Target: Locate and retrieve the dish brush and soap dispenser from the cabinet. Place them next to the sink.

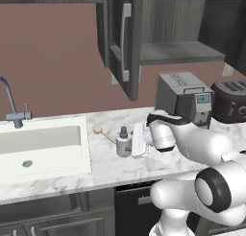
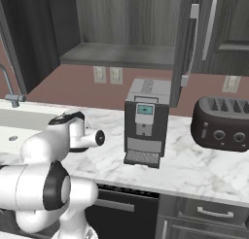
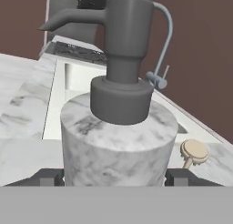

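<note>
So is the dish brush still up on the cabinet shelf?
No, the dish brush lies on the marble counter between the sink and the soap dispenser.

no readable text, labels or signs

The marbled soap dispenser [image 1: 124, 144] is stood upright on the counter beside the sink [image 1: 43, 151]; the dish brush [image 1: 102, 132] apparently lies flat just behind.

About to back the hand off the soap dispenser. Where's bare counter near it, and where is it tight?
Bare marble lies along the front edge of the counter, between the sink and the arm, and behind the soap dispenser towards the wall. Tight: dish brush just left of it, coffee machine and toaster right.
</note>
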